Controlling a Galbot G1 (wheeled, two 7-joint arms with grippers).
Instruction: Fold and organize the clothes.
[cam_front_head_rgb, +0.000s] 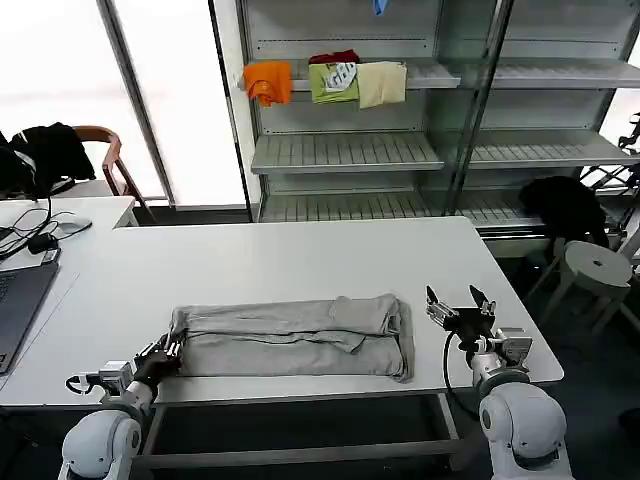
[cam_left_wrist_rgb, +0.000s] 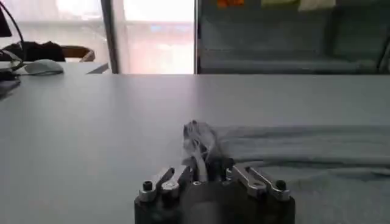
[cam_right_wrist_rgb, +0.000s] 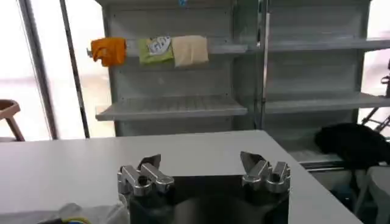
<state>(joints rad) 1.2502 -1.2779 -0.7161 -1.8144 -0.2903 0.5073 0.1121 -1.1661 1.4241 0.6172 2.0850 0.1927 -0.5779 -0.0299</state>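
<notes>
Left wrist view catches what head view blurs: left gripper (cam_left_wrist_rgb: 207, 173) pinched together on a bunched corner of the grey shirt (cam_left_wrist_rgb: 304, 146), fabric puckered between the fingers (cam_left_wrist_rgb: 183, 175). Head view places that gripper (cam_front_head_rgb: 160, 358) at 8 o'clock on the white table (cam_front_head_rgb: 300, 260), shirt (cam_front_head_rgb: 290, 335) folded into a long band at centre front. At 4 o'clock, right gripper (cam_front_head_rgb: 458, 305) spread wide, holding nothing, just beside the shirt's end.

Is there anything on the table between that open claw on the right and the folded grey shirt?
No. In the head view, only bare table separates the right gripper from the shirt.
</notes>
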